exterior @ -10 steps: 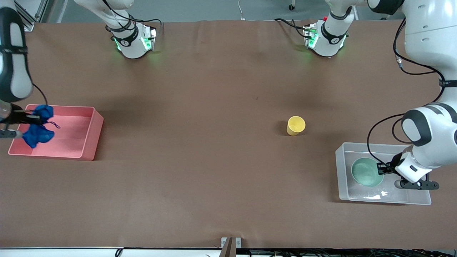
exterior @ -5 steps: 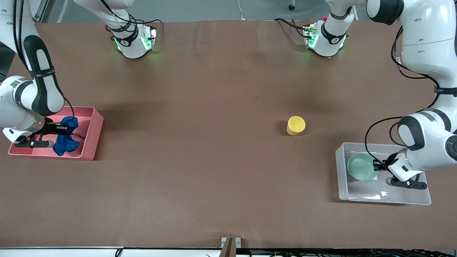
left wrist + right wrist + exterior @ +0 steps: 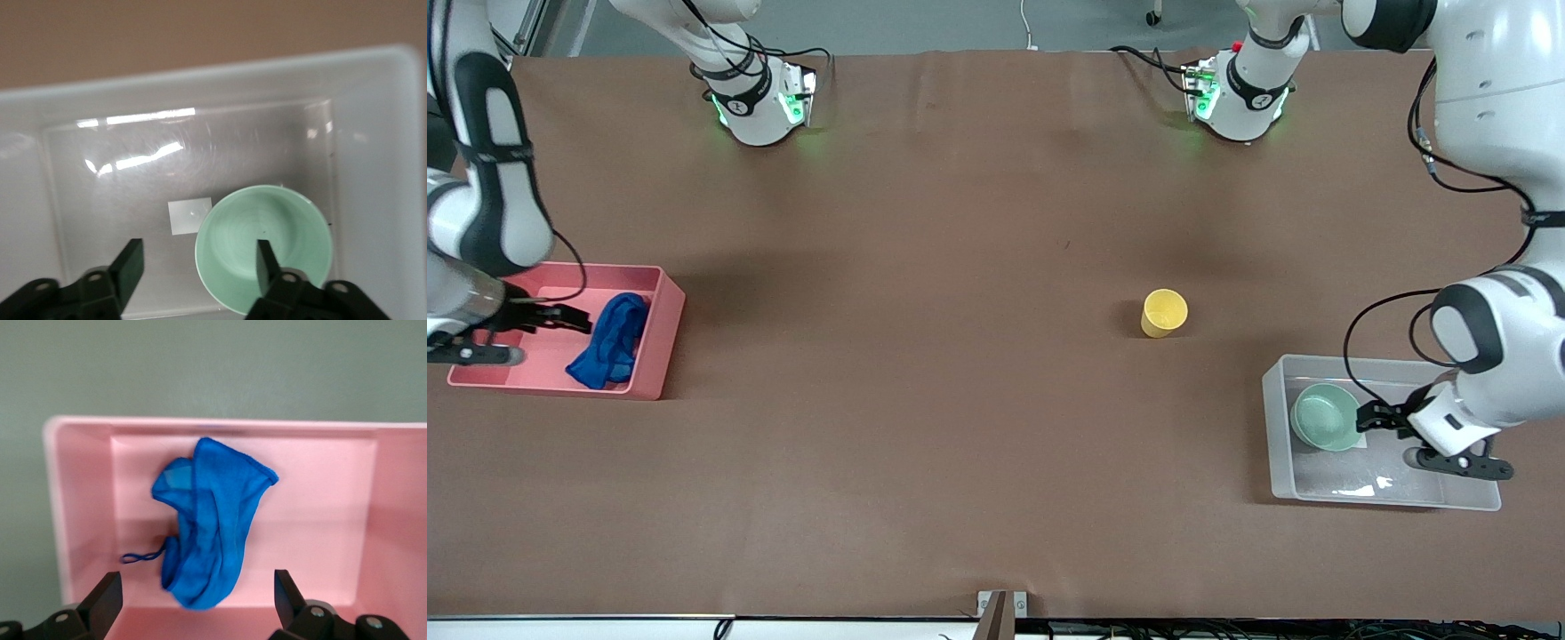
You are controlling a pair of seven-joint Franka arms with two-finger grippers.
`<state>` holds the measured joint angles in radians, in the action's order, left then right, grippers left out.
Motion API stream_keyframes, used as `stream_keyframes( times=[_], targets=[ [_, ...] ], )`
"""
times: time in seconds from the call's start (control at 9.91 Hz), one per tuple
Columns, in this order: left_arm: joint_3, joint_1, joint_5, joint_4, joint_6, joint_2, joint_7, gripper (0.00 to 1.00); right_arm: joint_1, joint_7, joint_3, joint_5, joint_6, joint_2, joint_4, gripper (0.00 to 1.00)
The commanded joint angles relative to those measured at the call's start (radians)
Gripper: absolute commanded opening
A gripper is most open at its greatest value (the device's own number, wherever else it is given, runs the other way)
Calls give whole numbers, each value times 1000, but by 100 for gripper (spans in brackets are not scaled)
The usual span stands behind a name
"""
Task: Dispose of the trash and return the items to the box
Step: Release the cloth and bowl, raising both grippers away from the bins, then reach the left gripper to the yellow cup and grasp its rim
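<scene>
The blue fabric trash lies crumpled in the pink bin, also in the right wrist view. My right gripper is open and empty over the pink bin beside the fabric. The mint-green bowl sits upright in the clear box, beside the white label. My left gripper is open over the box, one finger over the bowl and one outside it. The yellow cup stands on the table, toward the robots' bases from the box.
The brown table stretches between the pink bin at the right arm's end and the clear box at the left arm's end. Both arm bases stand along the table edge farthest from the front camera.
My right gripper opened and let the blue fabric drop into the pink bin, then drew back. My left gripper opened and released the bowl in the clear box.
</scene>
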<state>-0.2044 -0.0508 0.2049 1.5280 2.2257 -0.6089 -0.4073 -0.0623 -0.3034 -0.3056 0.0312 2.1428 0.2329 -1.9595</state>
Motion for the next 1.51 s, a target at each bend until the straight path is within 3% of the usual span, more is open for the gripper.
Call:
stream_keyframes(
  times=[0.0, 0.1, 0.3, 0.4, 0.61, 0.91, 1.41],
  targets=[
    [34, -29, -27, 148, -21, 197, 98, 100, -8, 174, 72, 18, -139, -111, 81, 100],
    [95, -26, -89, 203, -26, 290, 193, 100, -11, 257, 107, 16, -240, -135, 146, 100],
    [213, -18, -179, 352, -73, 481, 416, 100, -84, 328, 237, 16, -432, -205, 264, 100],
    [256, -18, -179, 447, -72, 568, 491, 100, -88, 320, 246, 16, -521, -246, 325, 100],
    [359, -12, -179, 585, -48, 646, 599, 100, -39, 320, 229, 4, -670, -280, 408, 100],
    [482, -11, -180, 705, 105, 573, 653, 100, -45, 322, 235, 15, -673, -264, 488, 100],
    [499, -20, -243, 724, 270, 324, 654, 97, -10, 322, 237, -43, -612, -244, 481, 100]
  ],
)
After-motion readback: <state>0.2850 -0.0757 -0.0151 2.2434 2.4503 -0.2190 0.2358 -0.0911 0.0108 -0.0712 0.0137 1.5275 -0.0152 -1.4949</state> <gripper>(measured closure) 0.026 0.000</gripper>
